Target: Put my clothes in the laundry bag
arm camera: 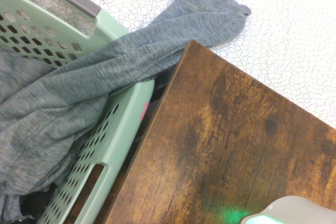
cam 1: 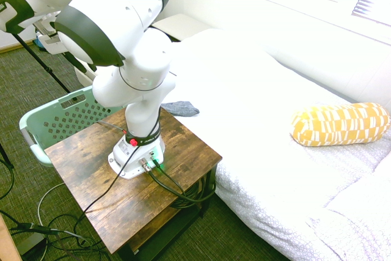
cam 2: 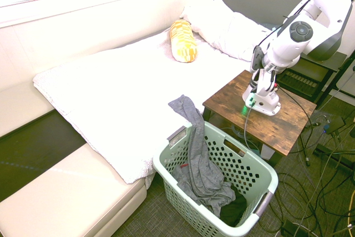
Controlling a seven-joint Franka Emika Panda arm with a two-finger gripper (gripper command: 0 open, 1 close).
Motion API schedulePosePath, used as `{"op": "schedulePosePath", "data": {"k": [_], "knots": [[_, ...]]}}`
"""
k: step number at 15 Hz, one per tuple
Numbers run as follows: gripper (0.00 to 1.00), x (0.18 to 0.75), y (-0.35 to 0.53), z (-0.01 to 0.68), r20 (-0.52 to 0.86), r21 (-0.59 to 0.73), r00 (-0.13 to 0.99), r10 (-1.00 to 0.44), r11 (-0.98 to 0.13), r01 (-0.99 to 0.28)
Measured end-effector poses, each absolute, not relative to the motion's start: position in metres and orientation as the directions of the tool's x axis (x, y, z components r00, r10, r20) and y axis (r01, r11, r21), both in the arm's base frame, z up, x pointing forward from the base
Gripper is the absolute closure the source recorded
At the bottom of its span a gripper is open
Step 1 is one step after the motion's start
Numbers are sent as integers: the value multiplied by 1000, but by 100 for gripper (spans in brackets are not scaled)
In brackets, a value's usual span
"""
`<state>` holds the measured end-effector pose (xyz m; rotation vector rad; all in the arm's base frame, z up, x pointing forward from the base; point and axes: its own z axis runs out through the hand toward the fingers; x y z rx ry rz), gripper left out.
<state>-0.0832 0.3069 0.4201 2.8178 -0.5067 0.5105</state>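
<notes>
The clothes [cam 2: 202, 170], a soft grey garment, hang over the rim of the pale green laundry bag [cam 2: 260, 165]. Most of the fabric lies inside it, and one end [cam 2: 180, 105] still rests on the bed. The first exterior view shows that end [cam 1: 180, 108] on the bed beside the basket [cam 1: 55, 123]. In the wrist view the garment [arm camera: 105, 72] crosses the basket rim [arm camera: 131, 124]. My gripper [cam 2: 265, 84] hangs above the table's basket-side edge, up and to the right of the basket, open and holding nothing.
The wooden side table [cam 2: 288, 126] stands beside the basket and the bed [cam 2: 111, 98]. A dark garment [cam 2: 233, 209] lies at the bottom of the basket. A yellow patterned bolster [cam 1: 339, 123] and white pillows [cam 2: 227, 23] lie further along the bed.
</notes>
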Motion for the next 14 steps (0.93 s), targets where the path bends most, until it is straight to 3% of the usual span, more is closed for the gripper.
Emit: {"op": "schedulePosePath", "data": {"k": [11, 14], "knots": [[0, -57, 269, 485, 296, 40, 867, -401, -902, -431], [0, 21, 271, 462, 274, -15, 849, -452, -884, -466]]}}
